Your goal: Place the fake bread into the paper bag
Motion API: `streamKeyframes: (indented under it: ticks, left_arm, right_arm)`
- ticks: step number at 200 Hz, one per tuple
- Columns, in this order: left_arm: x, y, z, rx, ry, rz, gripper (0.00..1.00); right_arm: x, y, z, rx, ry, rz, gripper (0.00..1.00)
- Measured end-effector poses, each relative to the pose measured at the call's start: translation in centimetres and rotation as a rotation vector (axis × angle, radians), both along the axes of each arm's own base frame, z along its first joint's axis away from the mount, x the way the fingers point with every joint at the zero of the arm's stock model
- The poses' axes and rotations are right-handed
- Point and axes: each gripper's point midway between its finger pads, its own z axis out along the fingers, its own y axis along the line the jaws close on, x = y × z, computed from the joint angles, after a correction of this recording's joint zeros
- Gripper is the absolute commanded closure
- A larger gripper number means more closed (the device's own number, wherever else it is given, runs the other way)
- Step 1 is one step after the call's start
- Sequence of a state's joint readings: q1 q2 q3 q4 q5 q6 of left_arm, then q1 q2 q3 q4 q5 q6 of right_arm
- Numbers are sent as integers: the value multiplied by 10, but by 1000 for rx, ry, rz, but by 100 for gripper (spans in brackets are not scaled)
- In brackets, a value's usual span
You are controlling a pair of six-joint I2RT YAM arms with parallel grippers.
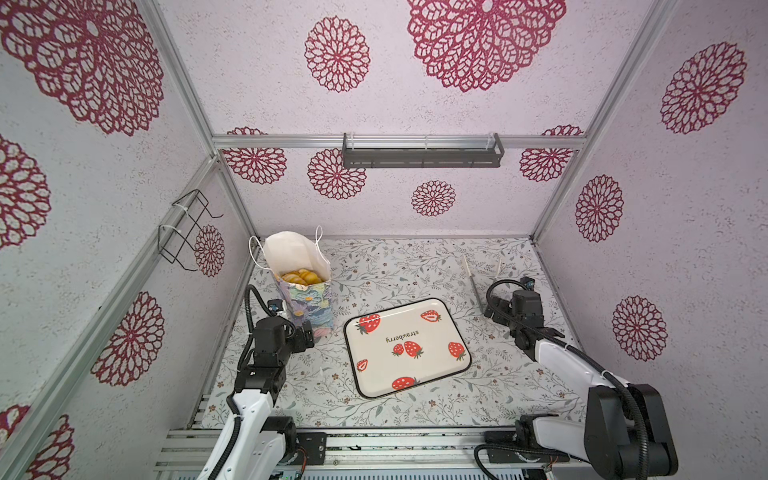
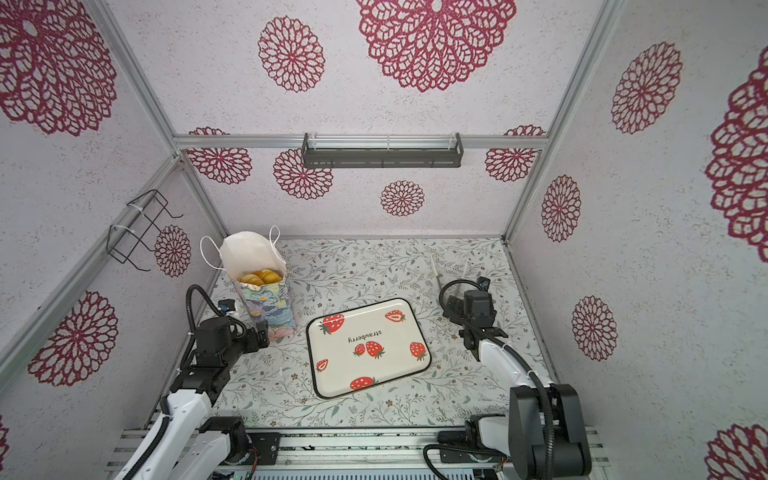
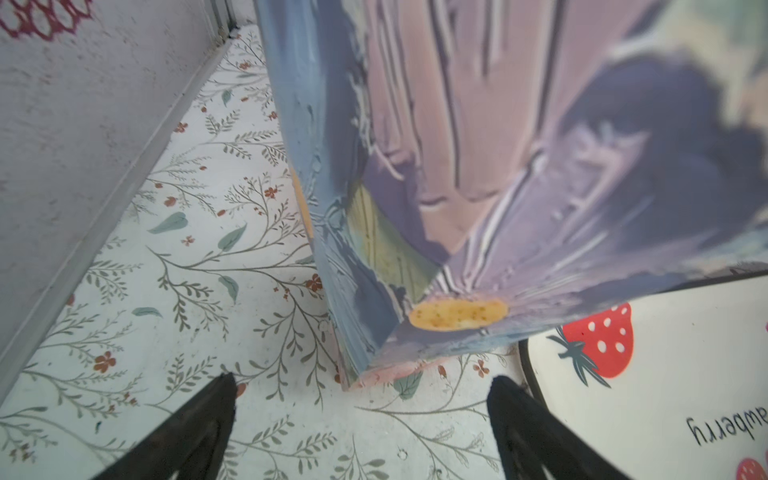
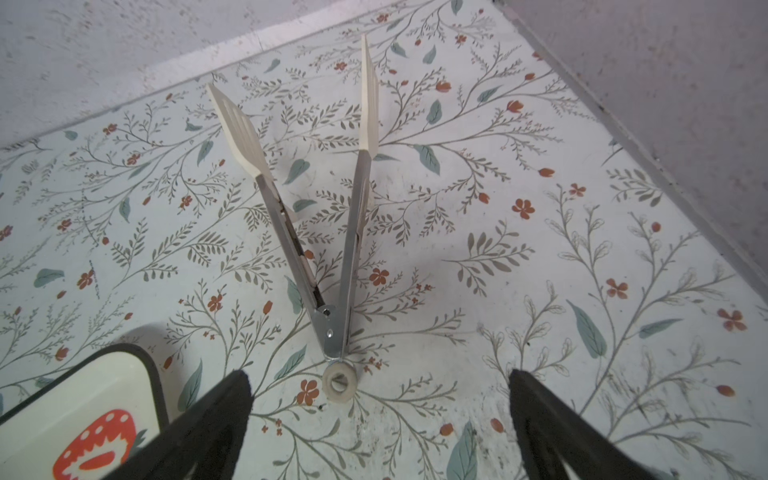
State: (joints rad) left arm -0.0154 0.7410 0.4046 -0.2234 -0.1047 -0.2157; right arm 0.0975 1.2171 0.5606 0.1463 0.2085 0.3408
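The paper bag stands upright at the back left of the table, its flowered outside close up in the left wrist view. Several pieces of golden fake bread lie inside it, seen through the open top. My left gripper is open and empty, low by the bag's near bottom corner, not touching it. My right gripper is open and empty at the right. It sits just short of the ring end of metal tongs.
The tongs lie spread on the table at the back right. A cream strawberry tray with nothing on it lies in the middle. A wire rack hangs on the left wall, a dark shelf on the back wall.
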Motion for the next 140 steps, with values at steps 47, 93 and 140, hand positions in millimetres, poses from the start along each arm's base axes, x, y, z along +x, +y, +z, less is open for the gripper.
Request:
streamKeyframes:
  ticks: [47, 93, 140]
  left_arm:
    - [8, 7, -2, 37, -113, 26, 3]
    - [26, 16, -17, 51, -118, 28, 3]
    - [43, 28, -28, 12, -112, 18, 3]
  right_arm:
    - [1, -7, 6, -69, -70, -8, 1]
    - [0, -19, 6, -154, -106, -36, 1]
    - [-6, -34, 1, -234, -108, -93, 2]
